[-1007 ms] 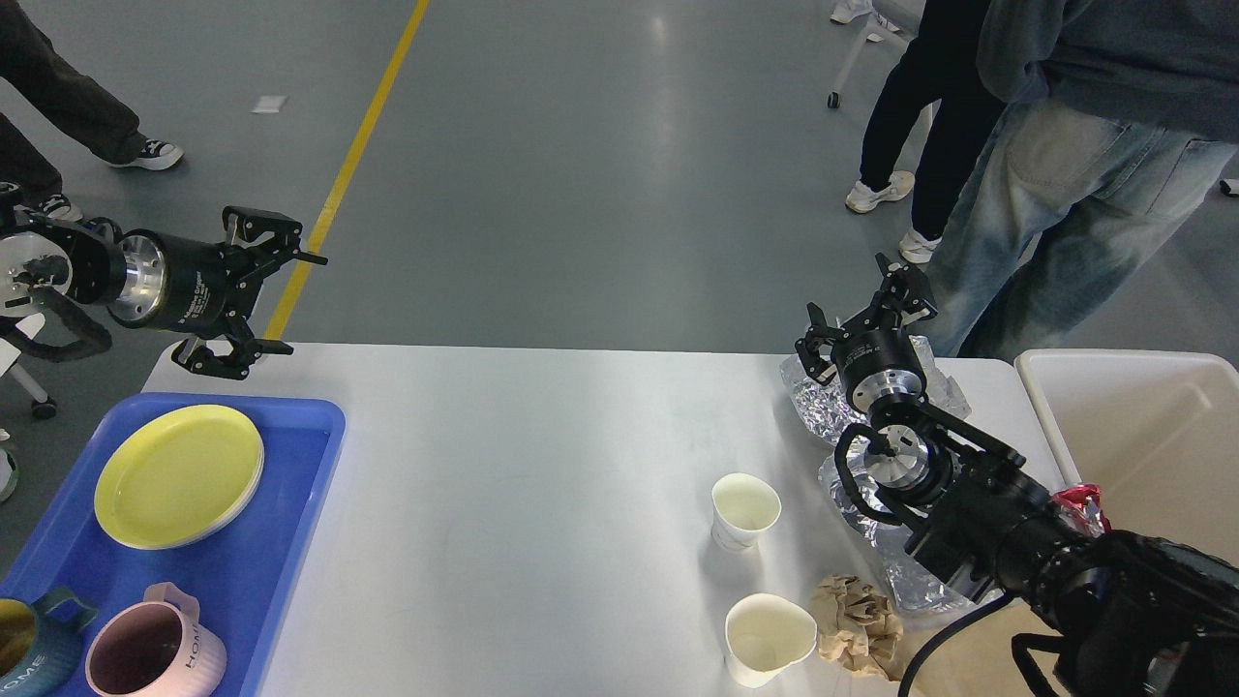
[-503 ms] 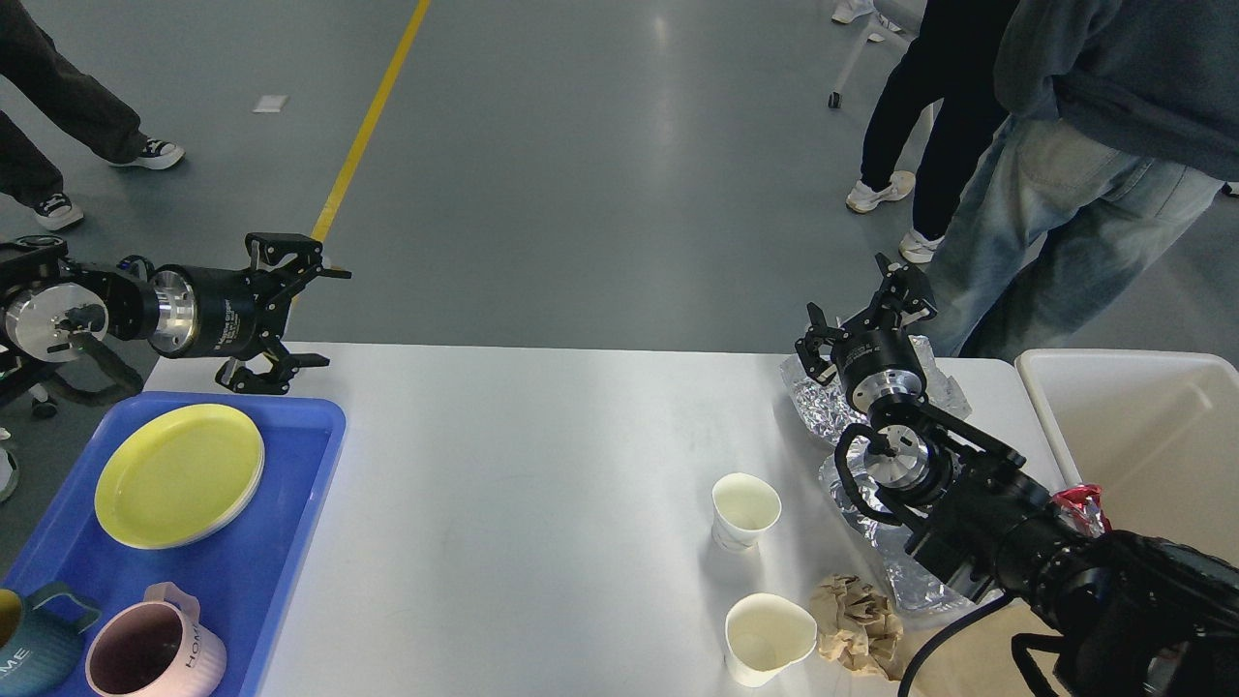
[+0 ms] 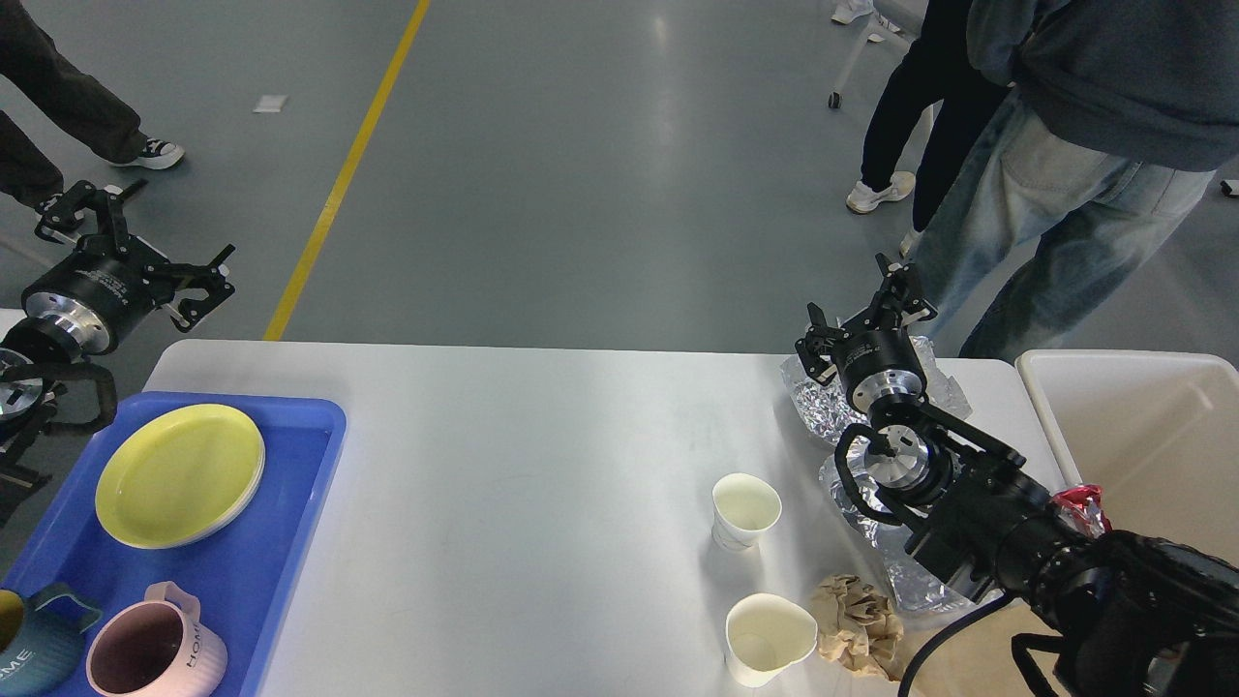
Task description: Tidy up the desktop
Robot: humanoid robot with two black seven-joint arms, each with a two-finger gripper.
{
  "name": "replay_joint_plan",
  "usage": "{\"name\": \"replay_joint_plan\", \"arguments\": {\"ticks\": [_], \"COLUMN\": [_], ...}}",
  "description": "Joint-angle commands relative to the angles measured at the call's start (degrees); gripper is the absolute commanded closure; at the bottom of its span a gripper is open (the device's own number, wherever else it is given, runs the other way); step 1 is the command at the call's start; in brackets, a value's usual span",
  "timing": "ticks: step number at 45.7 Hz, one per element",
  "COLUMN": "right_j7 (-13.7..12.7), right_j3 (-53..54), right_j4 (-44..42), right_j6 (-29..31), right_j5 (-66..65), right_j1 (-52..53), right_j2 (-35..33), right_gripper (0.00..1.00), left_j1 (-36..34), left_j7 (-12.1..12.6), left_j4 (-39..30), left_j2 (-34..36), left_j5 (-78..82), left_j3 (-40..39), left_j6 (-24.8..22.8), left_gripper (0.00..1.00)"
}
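1. the white surface [image 3: 542, 465] spans the middle of the view, its far edge against the grey floor [image 3: 581, 174] with its yellow line [image 3: 339, 184].
2. the left claw [image 3: 135, 232] hangs off the surface's far left corner, above the floor, fingers spread wide apart and empty.
3. the right claw [image 3: 871, 315] sits above the far right part of the surface, over crumpled silver foil [image 3: 813, 397]; its fingers stand apart with nothing between them.
4. on the left edge lies a blue tray [image 3: 290, 484] holding a yellow plate [image 3: 179, 474], a pink mug [image 3: 155, 653] and a teal mug [image 3: 29, 644] cut off by the frame.
5. two white paper cups stand right of centre: one upright [image 3: 745, 510], the nearer one [image 3: 770, 639] dented at the rim.
6. a crumpled brown paper wad [image 3: 857, 624] touches the nearer cup's right side.
7. an off-white bin [image 3: 1142, 436] stands just beside the surface's right end; a red wrapper [image 3: 1082, 503] shows by its near rim.
8. people in jeans [image 3: 1055, 223] stand beyond the far right corner.
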Motion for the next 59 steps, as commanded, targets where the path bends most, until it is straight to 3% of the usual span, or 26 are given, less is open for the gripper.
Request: {"name": "replay_joint_plan", "arguments": {"ticks": [1, 22, 46, 59], "right_j7": [0.00, 0.00, 0.00, 0.00], "right_j3": [0.00, 0.00, 0.17, 0.09], "right_j4": [0.01, 0.18, -0.17, -0.08], "right_j6": [0.00, 0.00, 0.00, 0.00], "right_j5": [-0.01, -0.01, -0.01, -0.01], "right_j1": [0.00, 0.00, 0.09, 0.09], "right_j2": [0.00, 0.00, 0.00, 0.00], "right_gripper": [0.00, 0.00, 0.00, 0.00], "left_j1": [0.48, 4.53, 4.44, 4.18], "left_j7": [0.11, 0.46, -0.07, -0.15], "left_j4": [0.15, 0.15, 0.06, 2.60], "left_j2": [-0.95, -3.50, -23.54, -27.14], "left_j5": [-0.09, 0.09, 4.48, 4.57], "left_j3": [-4.47, -8.25, -7.02, -7.11], "left_j6": [0.04, -1.01, -0.92, -0.84], "left_gripper": [0.00, 0.00, 0.00, 0.00]}}
